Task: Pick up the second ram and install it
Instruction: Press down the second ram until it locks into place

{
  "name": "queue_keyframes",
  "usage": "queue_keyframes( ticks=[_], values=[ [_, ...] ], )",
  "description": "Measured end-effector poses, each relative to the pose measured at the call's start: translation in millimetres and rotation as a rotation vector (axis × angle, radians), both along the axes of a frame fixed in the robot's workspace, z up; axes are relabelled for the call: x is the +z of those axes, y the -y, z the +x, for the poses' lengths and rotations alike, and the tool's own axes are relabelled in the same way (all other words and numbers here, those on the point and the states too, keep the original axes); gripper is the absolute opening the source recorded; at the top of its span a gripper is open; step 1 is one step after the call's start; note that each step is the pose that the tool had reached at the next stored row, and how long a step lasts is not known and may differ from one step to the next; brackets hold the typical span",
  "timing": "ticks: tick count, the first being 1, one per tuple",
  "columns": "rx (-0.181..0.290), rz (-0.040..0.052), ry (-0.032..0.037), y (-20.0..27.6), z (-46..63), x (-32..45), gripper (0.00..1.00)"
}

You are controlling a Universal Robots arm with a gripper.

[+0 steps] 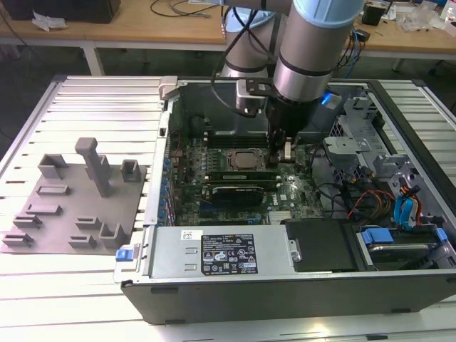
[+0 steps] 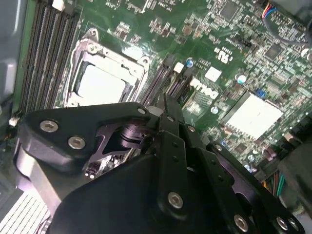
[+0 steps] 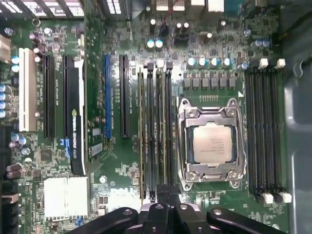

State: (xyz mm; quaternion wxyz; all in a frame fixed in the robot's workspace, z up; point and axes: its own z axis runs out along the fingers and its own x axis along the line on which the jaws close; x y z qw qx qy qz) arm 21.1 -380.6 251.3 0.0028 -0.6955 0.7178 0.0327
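Green motherboard (image 1: 235, 178): we see it lying flat inside the open computer case (image 1: 285, 278), a processor in its socket (image 3: 210, 142).
Gripper (image 1: 279, 151): we find it lowered over the memory slots beside the socket; its black fingers (image 3: 168, 202) look drawn close together, though we cannot tell whether they grip anything.
Second ram (image 3: 142, 141): we make out thin modules standing edge-on in the slots next to the socket, just at the fingertips.
Grey fixture plate (image 1: 75, 203): on the table, at the exterior view's left, well apart.
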Motion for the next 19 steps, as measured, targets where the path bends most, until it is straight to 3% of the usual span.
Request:
queue_keyframes(
  ticks=[6,13,16,17,19],
  values=[
    [0.000,-0.0001,-0.0004,0.0,2.9,-19.4,0.08],
    [0.000,-0.0002,-0.0006,0.0,3.1,-22.3,0.08],
    [0.000,0.0003,0.0002,-0.1,2.2,-14.4,0.08],
    [0.000,0.0003,0.0006,-0.1,0.2,-14.3,0.08],
    [0.000,0.0001,0.0041,0.0,-15.3,-14.2,0.08]
  ],
)
